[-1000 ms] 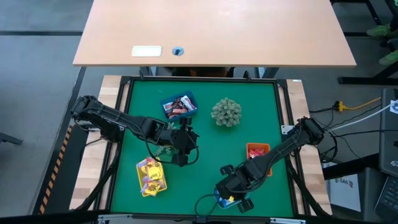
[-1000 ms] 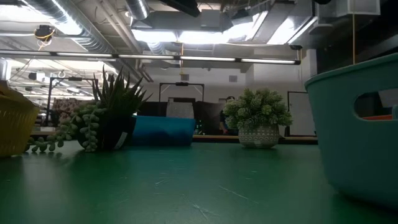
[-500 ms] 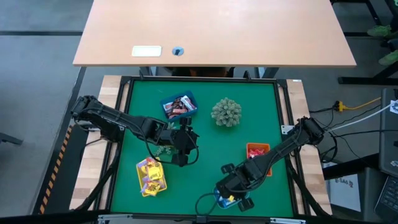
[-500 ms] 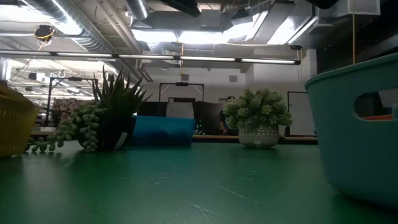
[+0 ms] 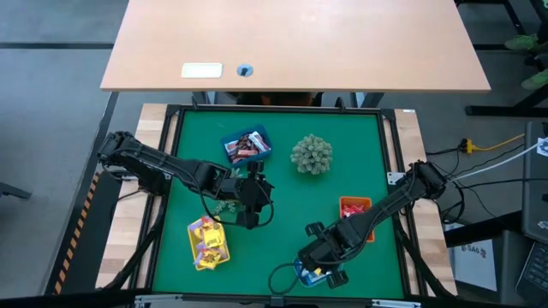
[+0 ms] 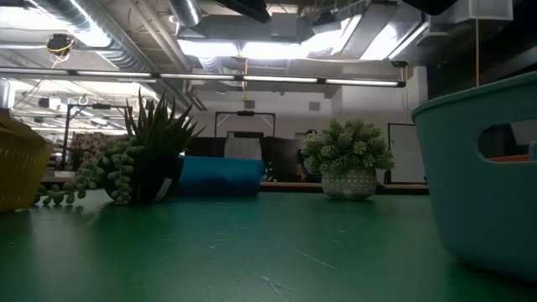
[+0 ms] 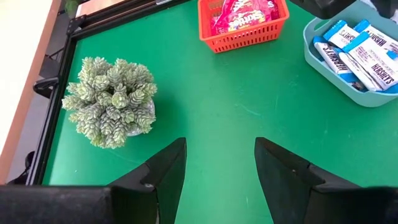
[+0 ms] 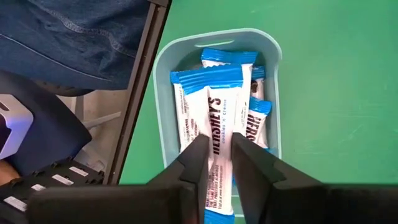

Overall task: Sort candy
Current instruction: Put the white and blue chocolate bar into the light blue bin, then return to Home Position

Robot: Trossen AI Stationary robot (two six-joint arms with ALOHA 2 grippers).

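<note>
Right claw [image 8: 216, 163] over the teal tray [image 8: 163, 74], clenched on a blue-and-white bar [image 8: 211, 118].

Bar pinched near its end between the two narrow fingers, hanging just above the tray at the near edge of the green surface [image 5: 282, 214], probably for dropping among its own kind; four or five blue-and-white bars [image 7: 357, 53] lying there, overlapped, exact count unclear. Left claw [image 7: 214, 171] released, fingers well apart, parked mid-surface and pointed toward the round pale plant [image 7: 112, 102], seemingly waiting. Four trays counted from above, one per wrapper colour: blue tray [image 5: 247, 146] with dark brown and red candy, yellow tray [image 5: 208, 242] with yellow candy, orange tray [image 7: 244, 23] with red candy, teal with blue-and-white. Three plants on the surface. No loose candy visible on the green, so sorting apparently near its end.
</note>
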